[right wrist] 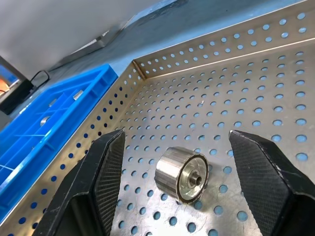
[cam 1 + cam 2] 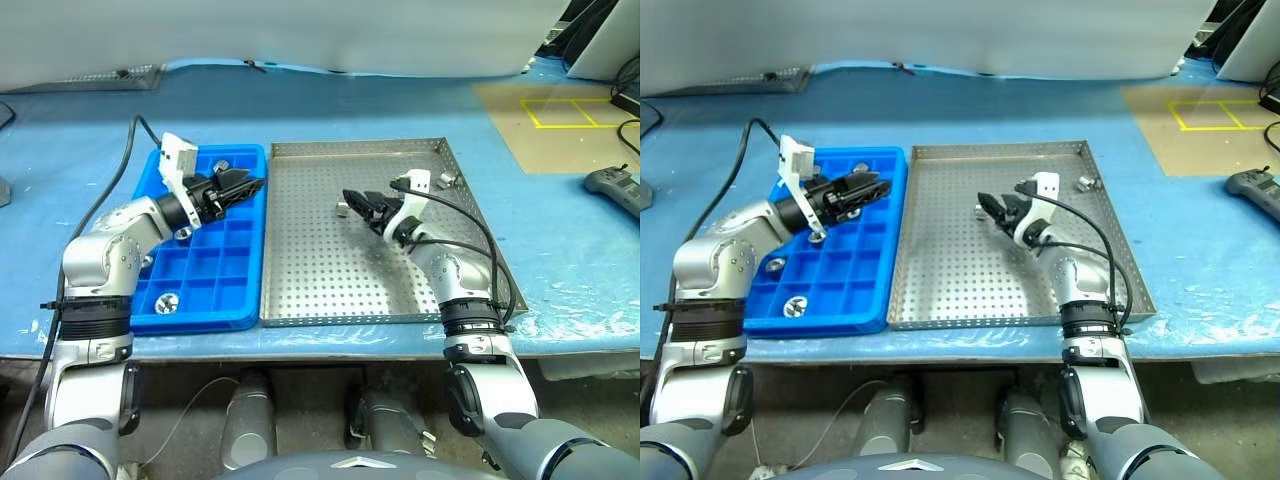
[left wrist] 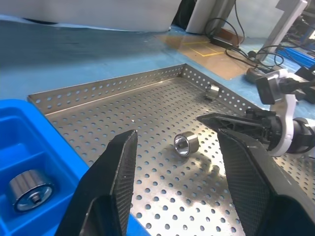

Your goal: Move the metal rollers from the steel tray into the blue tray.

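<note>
Here we keep our right gripper [image 1: 177, 182], jaws apart, centred on the shiny silver cylindrical roller [image 1: 181, 174] lying on the perforated steel tray [image 2: 330, 280]; our left gripper [image 2: 243, 186], apparently empty, gapes over the blue gridded plastic tray [image 2: 215, 300].

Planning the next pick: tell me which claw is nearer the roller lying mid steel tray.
Right. The right claw is open with the roller lying between its fingers on the steel tray. The left claw is open, over the blue tray's edge, farther off.

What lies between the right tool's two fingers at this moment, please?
One metal roller lies on the steel tray between the open right tool, ungripped, in the right wrist view.
</note>
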